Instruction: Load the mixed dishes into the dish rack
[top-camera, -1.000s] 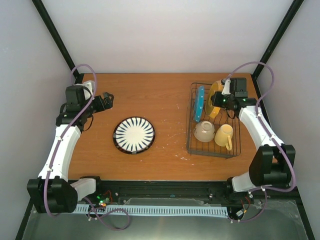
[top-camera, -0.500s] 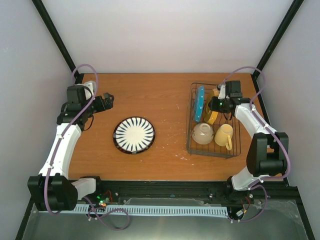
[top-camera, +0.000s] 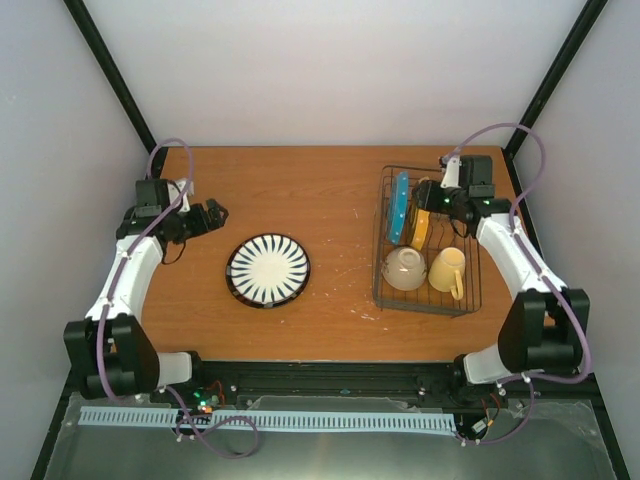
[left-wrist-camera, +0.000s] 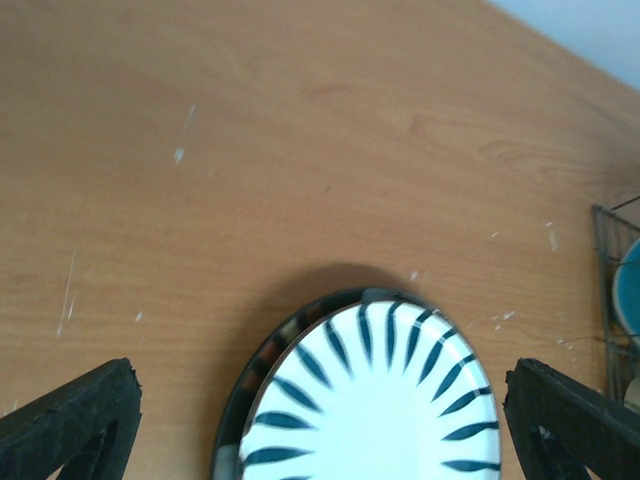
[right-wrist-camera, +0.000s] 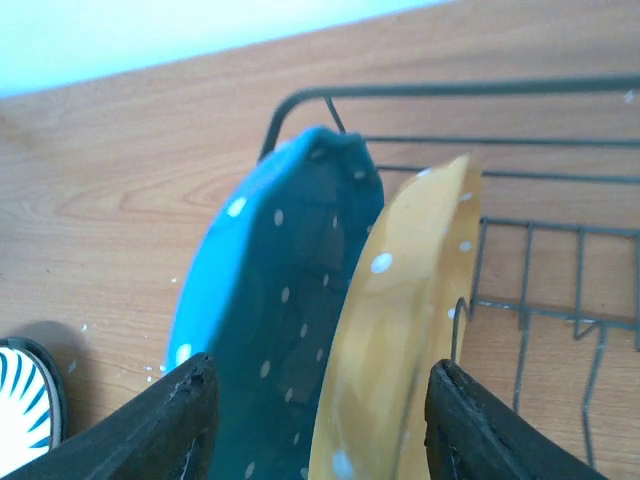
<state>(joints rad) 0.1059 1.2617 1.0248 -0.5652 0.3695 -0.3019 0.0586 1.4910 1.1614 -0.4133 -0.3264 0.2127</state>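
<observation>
One orange plate (right-wrist-camera: 400, 350) stands edge-up inside the spread right pincer (right-wrist-camera: 322, 368).

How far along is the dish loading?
Done: teal dotted plate, cream-white bowl and yellow mug sit in the dish rack. In hand: the orange-yellow plate stands racked, the open right gripper around its rim. Remaining: the striped plate lies on the table, near the open left gripper.

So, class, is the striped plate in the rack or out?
Out: striped plate lies flat on the table, apart from the rack.
</observation>
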